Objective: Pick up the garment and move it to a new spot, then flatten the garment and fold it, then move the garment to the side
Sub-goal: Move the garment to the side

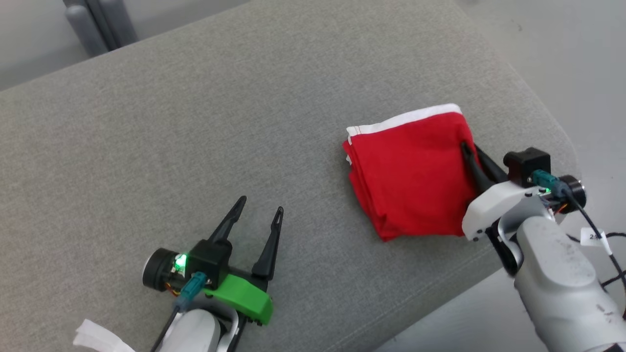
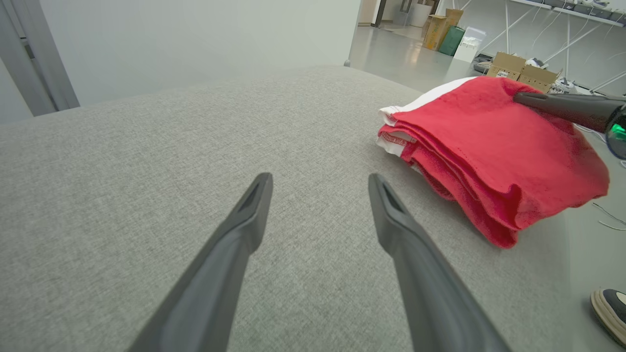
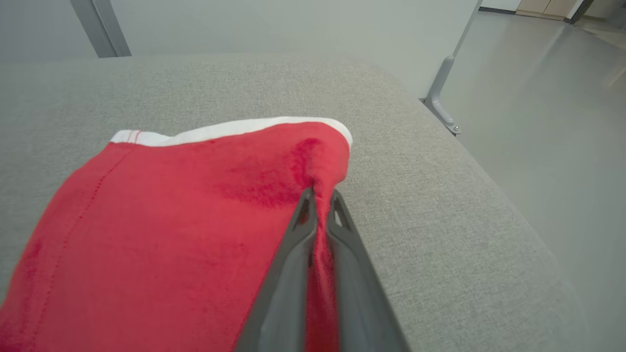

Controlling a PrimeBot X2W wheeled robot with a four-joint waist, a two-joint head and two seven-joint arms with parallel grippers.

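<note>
The garment [image 1: 411, 171] is red with a white band and lies folded into a thick stack near the right edge of the grey cushioned surface. My right gripper [image 1: 467, 149] is shut on the garment's right edge, and the right wrist view shows red cloth [image 3: 195, 234] pinched between its fingers [image 3: 298, 230]. My left gripper [image 1: 259, 205] rests low over bare cushion to the garment's left, apart from it, jaws wide open and holding nothing. The left wrist view has the garment [image 2: 489, 151] at the right, beyond my left gripper [image 2: 318, 183].
The grey cushion [image 1: 171, 122] drops off just right of the garment and along the front. A metal leg [image 3: 442, 93] stands on the floor beyond the far corner. Cardboard boxes [image 2: 523, 73] sit far back, and a shoe [image 2: 609, 308] is on the floor at the right.
</note>
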